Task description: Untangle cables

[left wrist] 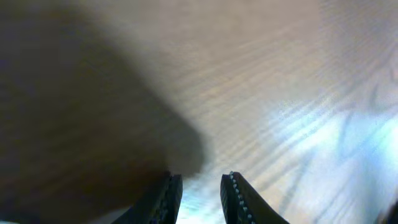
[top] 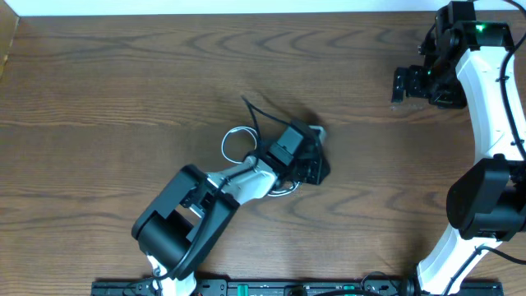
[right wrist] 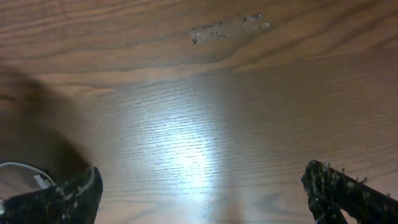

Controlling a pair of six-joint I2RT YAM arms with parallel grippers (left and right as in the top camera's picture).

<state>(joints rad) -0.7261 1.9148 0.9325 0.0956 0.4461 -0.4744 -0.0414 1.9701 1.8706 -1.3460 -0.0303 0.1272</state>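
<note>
On the brown wooden table (top: 123, 74), half under the left arm, lies the thin white looped cable (top: 223, 145); it looks light, limp and slippery, so pinch a free strand; left gripper (left wrist: 200, 180) narrowly parted, apparently empty; right gripper (right wrist: 202, 173) spread wide, well apart

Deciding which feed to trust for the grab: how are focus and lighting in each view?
Overhead: sharp, evenly lit, left arm covering part of the cable. Left wrist: blurred, heavy shadow left, bluish glare right. Right wrist: sharp grain, bright glare on the table.
</note>
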